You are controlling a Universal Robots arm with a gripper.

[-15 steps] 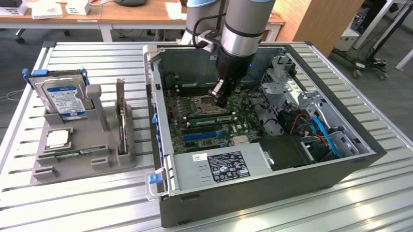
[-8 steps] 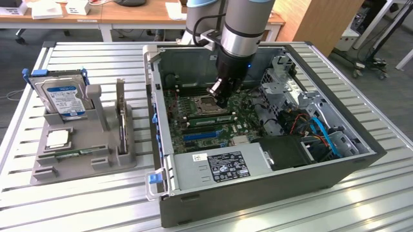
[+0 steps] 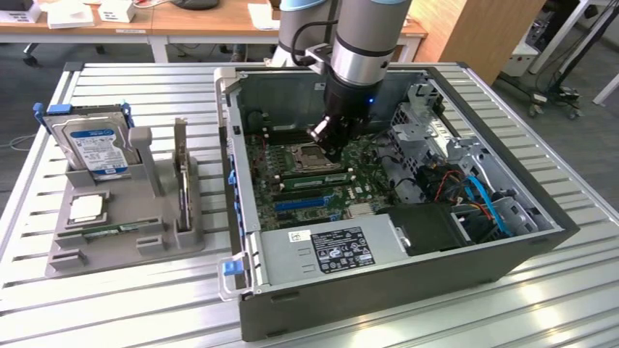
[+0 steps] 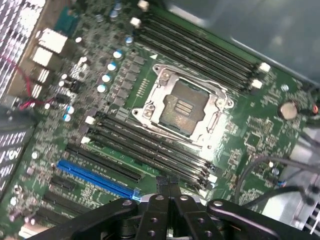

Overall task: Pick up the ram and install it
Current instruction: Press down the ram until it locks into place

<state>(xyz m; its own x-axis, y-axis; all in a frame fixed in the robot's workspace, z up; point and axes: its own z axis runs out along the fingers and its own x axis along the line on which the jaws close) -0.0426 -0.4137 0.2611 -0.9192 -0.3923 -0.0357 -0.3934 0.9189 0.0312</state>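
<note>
My gripper (image 3: 330,150) hangs low inside the open computer case (image 3: 254,217), just over the motherboard beside the CPU socket (image 4: 185,107). In the wrist view its two black fingers (image 4: 161,192) are pressed together, and no green stick shows between them. They hover at the near end of the long black memory slots (image 4: 150,147). A second bank of slots (image 4: 200,47) runs on the socket's other side. One ram (image 3: 116,230), a thin green stick, lies flat in the grey holder (image 3: 68,257) at the exterior view's left, far from the gripper.
The holder also carries a silver hard drive (image 3: 97,148) with a blue-white label, a dark expansion card (image 3: 181,170) standing on edge and a square chip (image 3: 85,209). Inside the case are a blue slot (image 4: 95,177), a power supply (image 3: 329,250), drive cages (image 3: 430,123) and cables (image 3: 479,199).
</note>
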